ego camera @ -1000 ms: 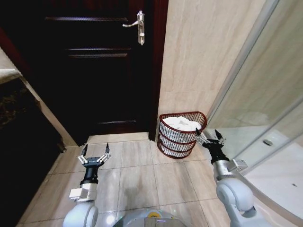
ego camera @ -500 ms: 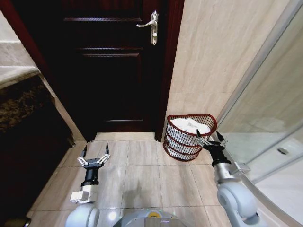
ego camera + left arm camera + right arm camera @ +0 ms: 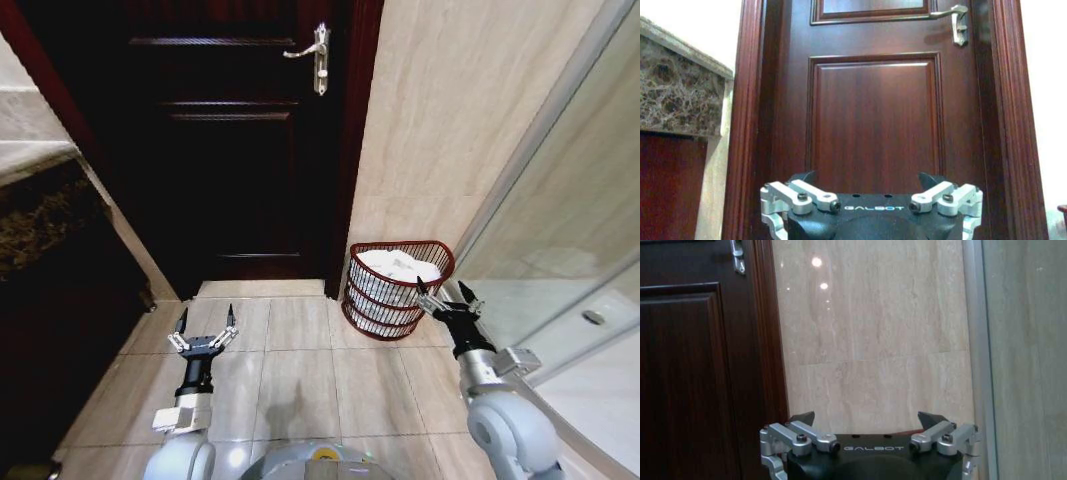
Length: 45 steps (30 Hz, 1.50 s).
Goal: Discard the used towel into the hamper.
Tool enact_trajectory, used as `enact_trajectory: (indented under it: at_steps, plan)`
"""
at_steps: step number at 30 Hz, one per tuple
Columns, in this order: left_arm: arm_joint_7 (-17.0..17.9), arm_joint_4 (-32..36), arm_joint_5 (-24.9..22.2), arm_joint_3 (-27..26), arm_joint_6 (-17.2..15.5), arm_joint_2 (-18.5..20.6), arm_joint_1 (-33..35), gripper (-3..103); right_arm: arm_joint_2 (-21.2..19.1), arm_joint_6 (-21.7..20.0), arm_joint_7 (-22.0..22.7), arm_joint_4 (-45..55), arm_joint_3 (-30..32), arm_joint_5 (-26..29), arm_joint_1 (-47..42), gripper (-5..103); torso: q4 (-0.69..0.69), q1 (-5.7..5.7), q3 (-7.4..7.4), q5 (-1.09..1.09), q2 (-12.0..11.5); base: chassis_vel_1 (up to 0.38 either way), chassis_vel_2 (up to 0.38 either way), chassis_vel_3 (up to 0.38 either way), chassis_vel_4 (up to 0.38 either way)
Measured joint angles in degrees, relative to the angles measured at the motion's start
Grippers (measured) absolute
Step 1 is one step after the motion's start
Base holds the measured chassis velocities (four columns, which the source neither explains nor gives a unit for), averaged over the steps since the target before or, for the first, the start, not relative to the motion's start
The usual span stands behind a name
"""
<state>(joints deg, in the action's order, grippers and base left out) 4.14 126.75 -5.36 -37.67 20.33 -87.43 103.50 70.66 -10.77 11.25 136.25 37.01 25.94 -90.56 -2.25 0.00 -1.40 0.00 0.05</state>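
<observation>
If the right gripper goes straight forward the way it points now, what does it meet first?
Probably the beige wall: the open right gripper points level at it, over the hamper's rim and the white towel inside, though depth is unclear.

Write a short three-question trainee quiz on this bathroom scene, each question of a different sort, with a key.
1. True or false: the hamper stands against the tiled wall, beside the door.
2. What lies in the hamper? A) white towel B) shoes C) bottles
3. Fill in: both the left gripper and the right gripper have their fingers ____ and hold nothing.

Key: 1 true; 2 A; 3 open
</observation>
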Motion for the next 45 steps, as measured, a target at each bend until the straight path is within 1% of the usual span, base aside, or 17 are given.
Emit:
enact_trajectory:
  at_steps: [18, 29, 36, 37, 39, 45]
  plan:
    - [0.5, -0.23, 0.77, 0.35, 0.47, 0.01, -0.73, 100, -0.67, -0.94, 0.05, -0.01, 0.84, 2.15, 0.33, 100, 0.01, 0.0, 0.0, 0.0, 0.0, -0.041, -0.044, 0.042, 0.035]
    - [0.1, 0.2, 0.61, 0.97, -1.01, -0.22, -0.33, 100, -0.92, -0.84, 0.35, -0.42, 0.7, 2.13, 0.67, 100, 0.0, 0.0, 0.0, 0.01, 0.0, -0.059, -0.046, 0.077, 0.064]
    - [0.45, -0.09, 0.97, 1.28, -0.34, -0.35, -0.45, 100, -1.0, -0.73, 0.51, -0.59, 0.72, 2.24, 0.62, 100, 0.0, 0.0, 0.0, -0.01, 0.0, -0.005, -0.005, 0.011, 0.007]
    - [0.82, -0.45, 1.34, 1.36, 0.41, -0.35, -0.69, 100, -1.01, -0.73, 0.53, -0.6, 0.73, 2.29, 0.53, 100, 0.0, 0.0, 0.0, -0.01, 0.0, 0.0, 0.0, 0.0, 0.0]
    - [1.02, -0.75, 1.7, 1.41, 0.89, -0.36, -0.91, 100, -1.0, -0.68, 0.72, -0.66, 0.74, 2.38, 0.49, 100, 0.0, 0.0, 0.0, -0.01, 0.0, 0.0, 0.0, 0.0, 0.0]
    - [1.06, -0.4, 1.98, 1.75, 0.56, -0.33, -0.93, 100, -1.03, -0.23, 0.92, -1.05, 1.04, 2.46, 0.51, 100, 0.0, 0.0, 0.0, 0.0, 0.0, 0.0, 0.0, 0.0, 0.0]
